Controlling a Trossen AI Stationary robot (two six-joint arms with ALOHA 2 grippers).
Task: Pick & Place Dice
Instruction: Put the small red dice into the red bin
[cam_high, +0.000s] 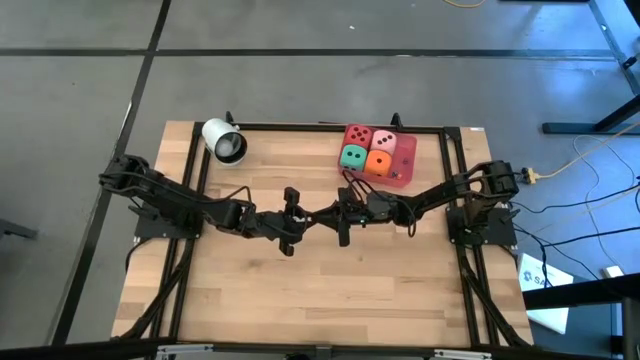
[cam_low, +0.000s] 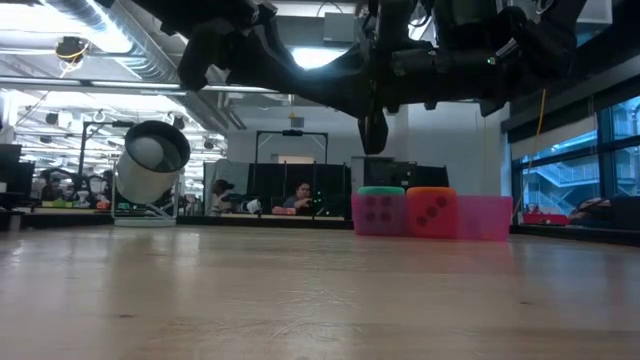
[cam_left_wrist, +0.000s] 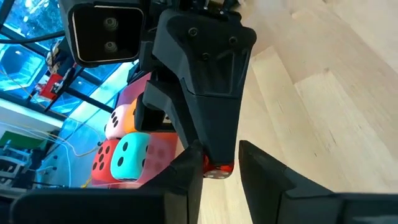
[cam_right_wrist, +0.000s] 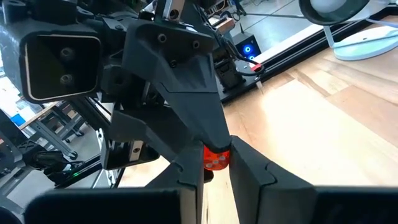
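The arms meet nose to nose at mid-frame, seemingly for a hand-over; the right gripper (cam_high: 338, 214) pinches a small red die (cam_right_wrist: 216, 158); the left gripper (cam_high: 298, 220) flanks it, grip unclear; four larger dice (cam_high: 352, 156) sit in the red tray (cam_high: 403, 180), upper right.

An open lab: exposed ceiling ducts (cam_low: 110, 45), workbenches, a seated person (cam_low: 298, 196) behind.

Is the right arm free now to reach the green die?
Probably not yet: right gripper and left gripper meet at a small red die. The green die itself lies uncovered nearby.
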